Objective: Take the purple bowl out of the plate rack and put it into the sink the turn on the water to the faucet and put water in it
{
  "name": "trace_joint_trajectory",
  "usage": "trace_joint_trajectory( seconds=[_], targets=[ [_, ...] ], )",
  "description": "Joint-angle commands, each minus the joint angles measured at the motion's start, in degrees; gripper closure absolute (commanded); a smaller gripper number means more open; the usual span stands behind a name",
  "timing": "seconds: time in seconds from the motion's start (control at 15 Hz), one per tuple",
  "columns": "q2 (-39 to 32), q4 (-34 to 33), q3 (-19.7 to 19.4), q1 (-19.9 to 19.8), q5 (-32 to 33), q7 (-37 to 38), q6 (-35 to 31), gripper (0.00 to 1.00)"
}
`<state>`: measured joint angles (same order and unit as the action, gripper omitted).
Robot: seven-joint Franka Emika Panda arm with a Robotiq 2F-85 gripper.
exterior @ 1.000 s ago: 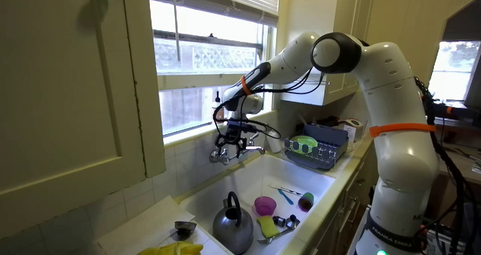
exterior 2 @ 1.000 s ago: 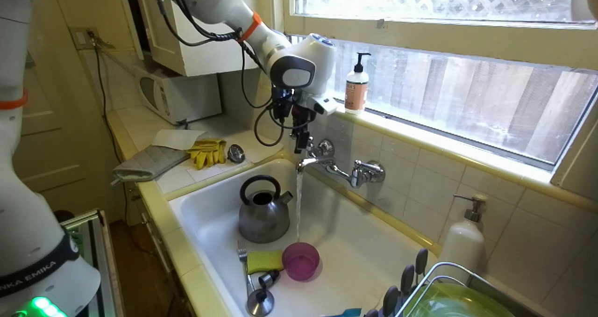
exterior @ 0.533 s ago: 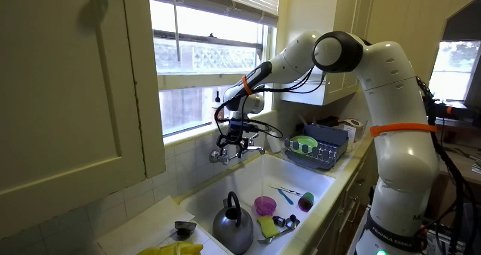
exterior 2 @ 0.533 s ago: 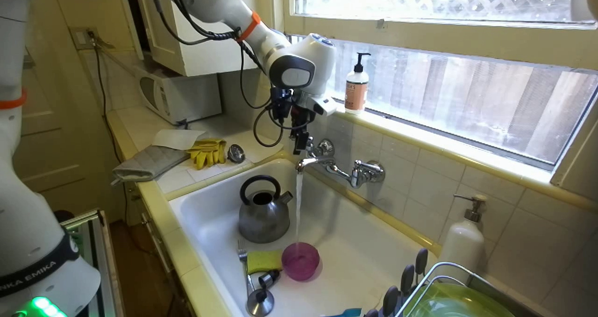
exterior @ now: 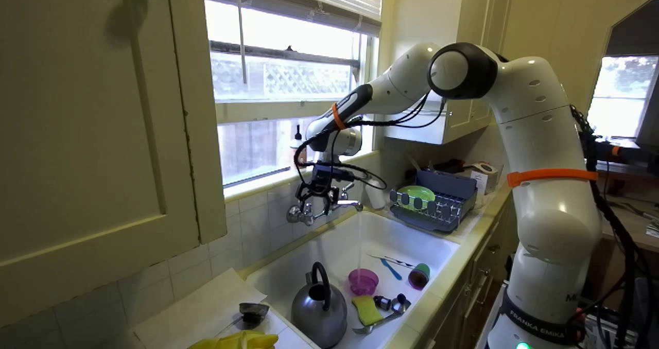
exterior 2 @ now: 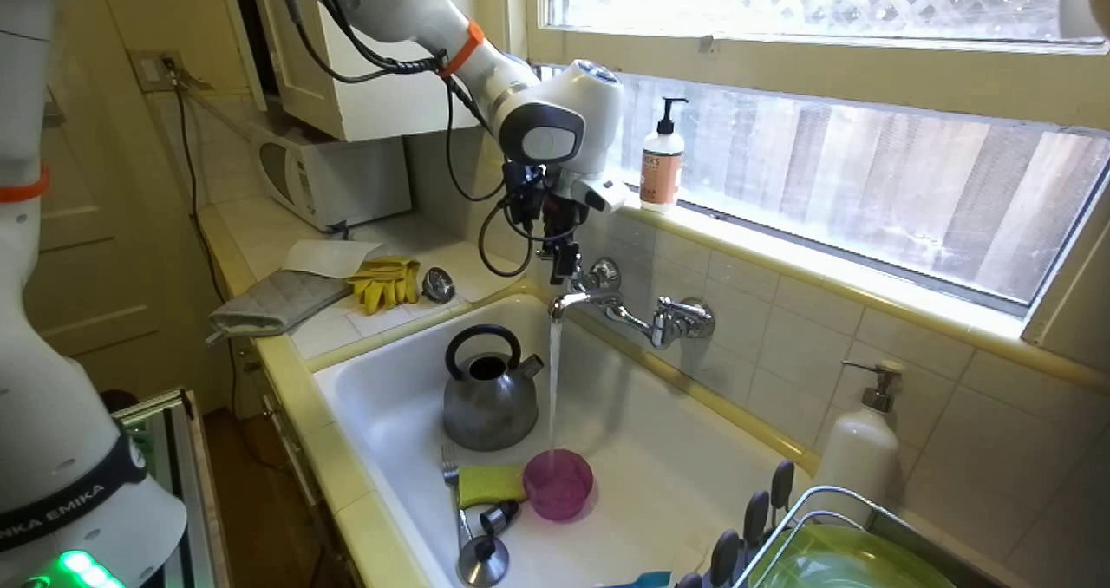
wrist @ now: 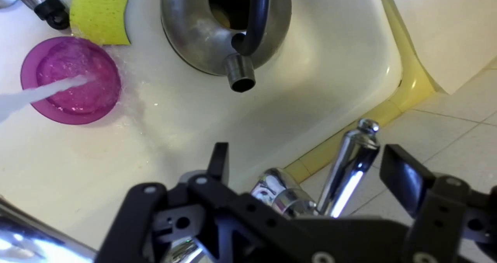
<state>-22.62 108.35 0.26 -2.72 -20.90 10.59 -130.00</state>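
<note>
The purple bowl (exterior: 363,283) stands upright in the white sink (exterior 2: 685,467), under running water from the chrome faucet (exterior 2: 583,300). In the wrist view the stream lands inside the bowl (wrist: 97,100), with ripples and splashes around it. My gripper (wrist: 304,156) is open, its jaws wide apart on either side of a chrome faucet handle (wrist: 349,166). The handle is nearer the right finger, with a small gap seen between them. In both exterior views the gripper (exterior: 315,207) hangs at the faucet by the wall. The plate rack (exterior: 453,184) holds a green plate (exterior: 416,197).
A steel kettle (exterior 2: 491,406) stands in the sink near the bowl. A yellow sponge (exterior 2: 490,486) touches or nearly touches the bowl. Metal utensils (exterior 2: 483,560) lie beside it. The tiled wall (exterior 2: 728,328) and window sill are close behind the gripper. A soap bottle (exterior 2: 662,167) stands on the sill.
My gripper has shifted or turned very slightly to the right in an exterior view, and its cable loop moved too. The water stream looks a little fuller and reaches further into the bowl.
</note>
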Motion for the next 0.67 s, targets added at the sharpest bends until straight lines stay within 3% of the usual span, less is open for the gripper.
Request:
trace_joint_trajectory(
  seconds=[0.0,0.6],
  targets=[
    [0.18,0.87,1.21,-0.51,-2.44,-3.14,-2.74,0.00],
    [-1.49,-0.75,3.92,-0.74,-7.78,-8.79,-5.47,0.00]
  ],
)
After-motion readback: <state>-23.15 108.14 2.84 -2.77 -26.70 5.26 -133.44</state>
